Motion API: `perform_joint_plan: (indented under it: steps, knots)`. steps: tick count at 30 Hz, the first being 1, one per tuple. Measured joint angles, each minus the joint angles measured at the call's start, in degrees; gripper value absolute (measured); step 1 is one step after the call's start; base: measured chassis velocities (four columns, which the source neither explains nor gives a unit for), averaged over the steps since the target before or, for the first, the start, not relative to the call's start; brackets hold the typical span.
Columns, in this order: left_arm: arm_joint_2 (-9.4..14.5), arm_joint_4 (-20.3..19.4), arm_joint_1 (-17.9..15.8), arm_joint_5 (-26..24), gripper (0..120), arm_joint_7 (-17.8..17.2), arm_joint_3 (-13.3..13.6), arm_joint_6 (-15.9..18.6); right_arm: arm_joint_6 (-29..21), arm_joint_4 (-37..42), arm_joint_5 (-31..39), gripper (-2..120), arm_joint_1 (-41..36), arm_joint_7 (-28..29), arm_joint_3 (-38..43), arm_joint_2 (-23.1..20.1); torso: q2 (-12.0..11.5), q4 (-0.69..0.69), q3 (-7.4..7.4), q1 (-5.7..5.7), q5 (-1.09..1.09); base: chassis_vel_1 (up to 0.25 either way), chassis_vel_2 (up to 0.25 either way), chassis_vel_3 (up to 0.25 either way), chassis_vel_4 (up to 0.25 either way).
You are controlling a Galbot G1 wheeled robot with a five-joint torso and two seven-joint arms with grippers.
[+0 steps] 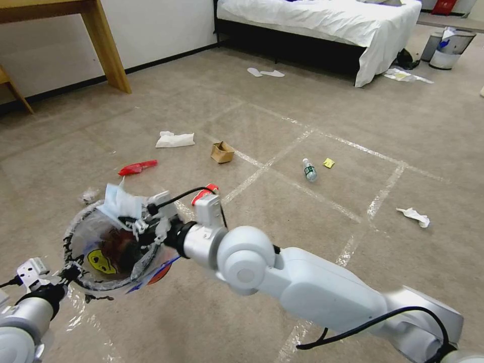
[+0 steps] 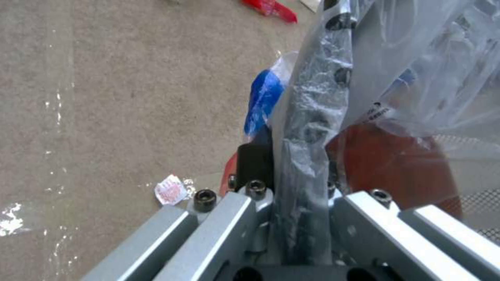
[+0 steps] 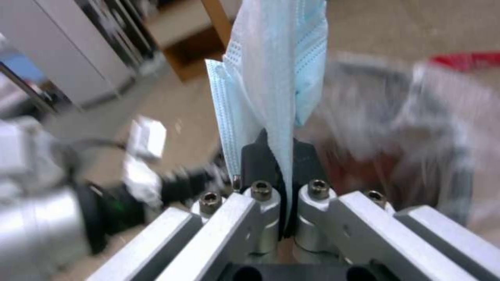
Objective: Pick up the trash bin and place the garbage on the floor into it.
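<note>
Right gripper (image 3: 276, 156) clamps your pale-blue pleated face mask (image 3: 271, 78) over the bag-lined round bin (image 1: 80, 282) — left gripper (image 2: 291, 175) pinching its rim; wrappers, box, bottle remain.

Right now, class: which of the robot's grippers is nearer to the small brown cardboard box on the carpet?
Right. The right gripper, over the trash bin holding a blue face mask, is closer to the cardboard box; the left gripper clamps the bin's near rim, farther back.

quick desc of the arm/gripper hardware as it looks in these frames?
Glossy white arm shells with rounded joints, silver-grey wrist segments, black collars. Black cables loop outside the right arm. Left gripper and right gripper: grey metal linkage bars, hex-socket bolts, black finger pads. A white camera housing sits on the right wrist.
</note>
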Motion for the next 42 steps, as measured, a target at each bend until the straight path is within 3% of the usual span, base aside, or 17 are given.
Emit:
perform_joint_plan:
  steps: [3,7,9,11,13,28,30,33,36,37,39,42]
  knots:
    - [-0.3,-0.4,0.1,0.0,1,0.0,0.0,0.0,-1.2,-1.5,-0.8,0,0.6,1.5,-1.7,0.8,0.0,0.0,0.0,0.0,0.0,0.0,0.0,0.0,0.0]
    - [-0.6,-0.7,0.3,0.0,1,0.0,-0.1,0.0,-1.5,-3.0,-2.9,11,0.7,1.9,-3.0,1.3,0.0,0.0,0.0,0.0,0.0,0.0,0.0,0.0,0.0]
    - [-0.6,-0.8,0.4,0.0,1,0.0,-0.3,-0.1,-1.9,-3.1,-3.2,23,0.4,2.5,-3.2,1.4,0.0,0.0,0.0,0.0,0.0,0.0,0.0,0.0,0.0]
    - [-0.6,-0.8,0.4,0.0,1,0.0,-0.3,-0.1,-1.9,-2.9,-3.3,27,0.3,2.5,-3.2,1.4,0.0,0.0,0.0,0.0,0.0,0.0,0.0,0.0,0.0]
    - [-0.6,-0.7,0.3,0.0,1,0.0,-0.3,-0.1,-1.9,-2.4,-3.0,40,0.2,2.6,-3.1,1.3,0.0,-0.01,0.0,0.0,0.0,0.0,0.0,0.0,0.0]
    - [-1.0,-0.4,0.3,0.1,1,0.0,-0.5,-0.2,-1.0,-2.9,-3.8,90,-0.7,2.5,-2.9,1.4,0.0,0.0,0.0,0.0,0.01,0.0,0.0,0.0,0.0]
    - [-1.0,-0.3,0.3,0.2,1,0.1,-0.6,-0.3,1.5,-2.9,-4.8,99,-2.1,1.5,-1.1,1.5,0.0,0.0,0.0,0.0,0.01,0.0,0.0,0.0,0.0]
    - [-1.0,-0.2,0.2,0.3,1,0.1,-0.7,-0.3,3.1,-2.6,-5.3,99,-3.1,0.9,0.4,1.5,0.0,0.0,0.0,0.0,0.01,0.0,0.0,0.0,0.0]
    - [-1.2,-0.1,0.1,0.9,1,0.3,-0.9,-0.4,11.4,-2.0,-9.5,100,-6.6,-4.8,6.5,0.8,0.0,0.01,0.0,0.0,0.01,0.0,0.0,0.0,0.0]
    - [-1.2,-0.1,0.1,0.9,1,0.3,-0.9,-0.4,11.4,-2.0,-9.5,100,-6.6,-4.8,6.5,0.8,0.0,0.01,0.0,0.0,0.01,0.0,0.0,0.0,0.0]
    - [-1.3,-0.1,0.1,1.7,1,0.7,-1.4,-0.7,18.0,-0.7,-14.1,100,-10.3,-10.4,13.0,-1.1,0.0,0.0,0.0,0.0,0.01,0.0,0.0,0.0,0.0]
    - [-1.3,0.0,0.2,2.2,1,0.8,-2.1,-1.0,21.4,0.7,-16.7,100,-13.1,-12.8,17.8,-2.8,0.0,-0.01,0.0,0.0,0.03,0.0,0.0,0.0,0.0]
